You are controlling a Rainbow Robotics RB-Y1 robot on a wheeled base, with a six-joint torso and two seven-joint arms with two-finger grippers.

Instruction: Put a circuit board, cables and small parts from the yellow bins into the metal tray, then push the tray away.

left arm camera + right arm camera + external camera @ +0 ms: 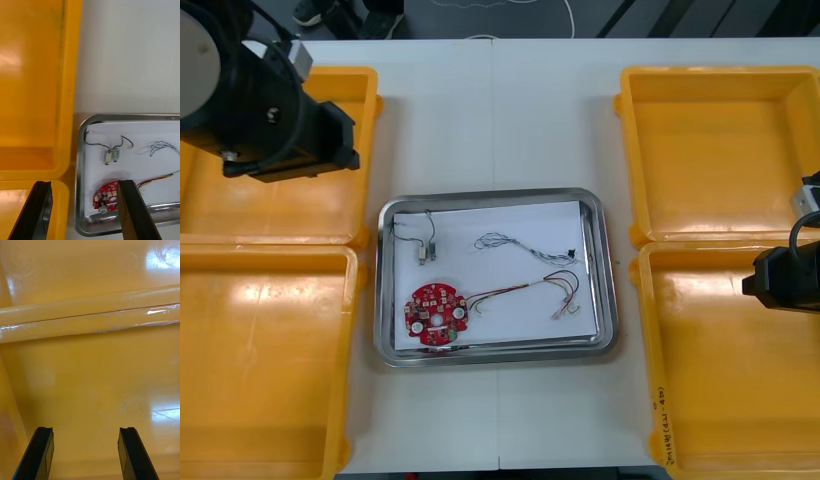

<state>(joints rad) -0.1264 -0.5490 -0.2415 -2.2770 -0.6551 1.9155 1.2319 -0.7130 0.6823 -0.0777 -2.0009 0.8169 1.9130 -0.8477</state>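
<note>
Circuit board (437, 314) lies in the near-left corner of the metal tray (498, 196), on its white inside. We note the red and yellow cable (525, 290) just beside it, the blue and white cable (505, 242) farther back, and small metal parts (425, 252) on a black cable (427, 222) at far left. Left gripper (84, 183) hangs with fingers apart, empty, above the tray's left edge and the yellow bins (365, 245) on the left. Right gripper (85, 429) is likewise spread and empty, low over a right-side bin near its rim.

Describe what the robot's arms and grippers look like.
The left arm is a bulky black housing with a round pale cap; the right arm is a black block with a black cable above it. The left gripper and right gripper each have two flat black fingers.
</note>
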